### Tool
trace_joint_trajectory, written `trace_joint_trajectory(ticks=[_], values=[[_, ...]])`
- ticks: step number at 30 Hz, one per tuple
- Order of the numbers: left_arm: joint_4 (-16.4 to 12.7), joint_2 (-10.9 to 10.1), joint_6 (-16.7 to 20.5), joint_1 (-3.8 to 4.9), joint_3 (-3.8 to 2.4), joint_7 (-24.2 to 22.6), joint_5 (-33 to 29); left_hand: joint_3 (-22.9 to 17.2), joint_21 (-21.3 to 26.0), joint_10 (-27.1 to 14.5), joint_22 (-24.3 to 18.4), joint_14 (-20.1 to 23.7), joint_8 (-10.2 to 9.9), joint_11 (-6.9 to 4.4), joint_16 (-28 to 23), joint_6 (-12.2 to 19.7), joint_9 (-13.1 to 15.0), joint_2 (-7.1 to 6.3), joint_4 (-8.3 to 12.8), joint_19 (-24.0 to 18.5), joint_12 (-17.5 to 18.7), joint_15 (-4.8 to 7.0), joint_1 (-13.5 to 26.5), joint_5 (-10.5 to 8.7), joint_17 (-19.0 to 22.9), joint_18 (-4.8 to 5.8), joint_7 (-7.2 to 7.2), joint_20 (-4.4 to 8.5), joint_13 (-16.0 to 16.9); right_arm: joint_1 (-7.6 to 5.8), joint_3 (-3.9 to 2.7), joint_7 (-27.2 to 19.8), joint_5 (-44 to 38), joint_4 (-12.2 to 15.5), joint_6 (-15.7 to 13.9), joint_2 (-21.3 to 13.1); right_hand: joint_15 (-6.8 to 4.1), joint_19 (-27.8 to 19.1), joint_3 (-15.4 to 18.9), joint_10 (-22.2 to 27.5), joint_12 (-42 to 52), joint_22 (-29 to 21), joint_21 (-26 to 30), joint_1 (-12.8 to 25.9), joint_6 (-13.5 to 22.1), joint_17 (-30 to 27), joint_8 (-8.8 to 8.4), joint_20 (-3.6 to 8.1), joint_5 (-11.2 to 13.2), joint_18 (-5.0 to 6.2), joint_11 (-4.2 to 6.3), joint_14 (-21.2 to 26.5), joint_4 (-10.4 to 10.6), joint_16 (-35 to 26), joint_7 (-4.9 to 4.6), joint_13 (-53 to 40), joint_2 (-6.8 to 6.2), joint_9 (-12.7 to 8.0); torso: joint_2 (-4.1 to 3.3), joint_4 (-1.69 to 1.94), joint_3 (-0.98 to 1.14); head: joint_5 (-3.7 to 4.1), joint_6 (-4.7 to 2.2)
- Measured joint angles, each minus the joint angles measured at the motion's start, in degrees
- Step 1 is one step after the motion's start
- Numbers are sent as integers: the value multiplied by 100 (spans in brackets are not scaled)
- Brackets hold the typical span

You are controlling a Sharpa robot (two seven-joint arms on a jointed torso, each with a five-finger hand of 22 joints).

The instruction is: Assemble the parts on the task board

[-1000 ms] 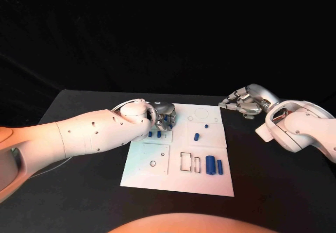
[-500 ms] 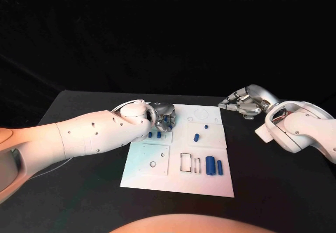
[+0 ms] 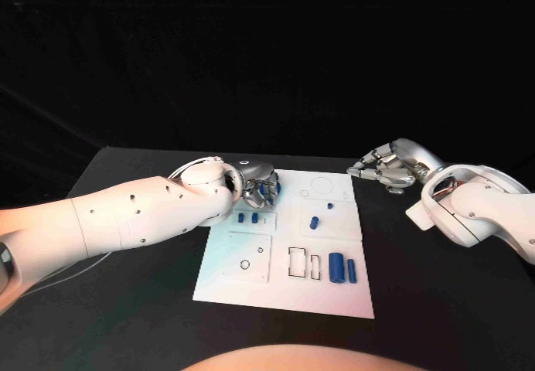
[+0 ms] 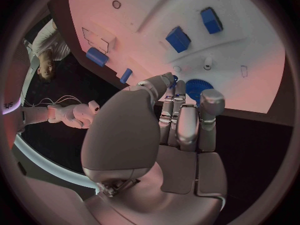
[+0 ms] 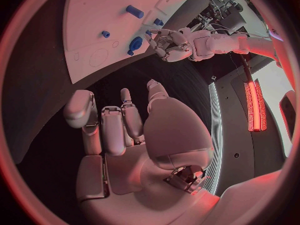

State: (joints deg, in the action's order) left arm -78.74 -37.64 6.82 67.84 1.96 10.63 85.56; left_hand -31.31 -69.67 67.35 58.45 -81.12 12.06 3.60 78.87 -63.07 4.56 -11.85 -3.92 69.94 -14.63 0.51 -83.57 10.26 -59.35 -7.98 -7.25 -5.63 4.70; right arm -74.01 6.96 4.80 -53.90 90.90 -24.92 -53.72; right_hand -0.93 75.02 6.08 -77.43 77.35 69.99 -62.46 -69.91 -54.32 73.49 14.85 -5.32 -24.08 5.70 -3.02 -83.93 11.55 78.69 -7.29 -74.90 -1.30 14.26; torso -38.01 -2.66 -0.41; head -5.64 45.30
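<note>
The white task board (image 3: 284,286) lies mid-table. My left hand (image 3: 257,188) hovers over its far left part and pinches a small blue piece at its fingertips; a blue round toothed part (image 4: 199,89) shows on the board beside that hand (image 5: 169,44) in the right wrist view. Just nearer than the hand, two small blue blocks (image 3: 247,219) stand on the board. Two small blue pieces (image 3: 315,222) lie mid-board, and two blue cylinders (image 3: 335,267) lie to the near right. My right hand (image 3: 388,166) hangs beyond the board's far right corner, holding nothing, its fingers (image 5: 103,125) loosely apart.
Outlined slots and round holes (image 3: 244,264) mark the board's near half, and a large ring outline (image 3: 321,184) sits at its far edge. Bare black table (image 3: 134,309) surrounds the board.
My left hand has lifted slightly near the board's far edge, carrying a small blue piece. The right hand has hardly moved.
</note>
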Motion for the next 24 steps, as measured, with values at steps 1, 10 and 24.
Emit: trace_joint_trajectory(ticks=[1, 10, 24], values=[[-37, -44, 7, 1, -15, -3, -25, 0, 0, 0, 16, 0, 0, 0, 0, 0, 0, 0, 0, 0, 0, 0, 0, 0, -6, 0, 0, 0, 0, 2, 0, 0, 0, -4, 0, 1, 0, 0, 0, 0, 0, 0, 0, 0, 0, 0, 0, 0, 0, 0, 0, 0, 0, 0, 0, 0, 0, 0, 3, 3, 0, 2, -2], [-260, -447, 30, 2, -69, -14, -255, 0, 0, 0, 37, 0, 0, 0, 0, 0, -1, 0, 0, 0, 32, 0, 0, 0, -20, -1, 0, 0, 0, 12, 0, -5, 0, -19, 0, -4, 0, 0, 0, 0, 0, 0, 0, 0, 0, 0, 0, 0, 0, 0, 0, 0, 0, 0, 0, 0, 0, 0, 27, 27, 0, 22, -36], [-290, -733, 25, -1, -74, -5, -428, 16, 0, 19, 44, 0, -25, 21, 0, 1, -2, 0, 15, 0, 32, 0, 0, 0, -19, -1, 0, 0, 0, 22, 0, -6, 1, -23, 0, -3, 0, 0, -1, 0, 0, 0, 0, 0, 0, 0, 0, 0, 0, 0, 0, 0, 0, 0, 0, 0, 0, -1, 19, 20, -3, 19, -31]])
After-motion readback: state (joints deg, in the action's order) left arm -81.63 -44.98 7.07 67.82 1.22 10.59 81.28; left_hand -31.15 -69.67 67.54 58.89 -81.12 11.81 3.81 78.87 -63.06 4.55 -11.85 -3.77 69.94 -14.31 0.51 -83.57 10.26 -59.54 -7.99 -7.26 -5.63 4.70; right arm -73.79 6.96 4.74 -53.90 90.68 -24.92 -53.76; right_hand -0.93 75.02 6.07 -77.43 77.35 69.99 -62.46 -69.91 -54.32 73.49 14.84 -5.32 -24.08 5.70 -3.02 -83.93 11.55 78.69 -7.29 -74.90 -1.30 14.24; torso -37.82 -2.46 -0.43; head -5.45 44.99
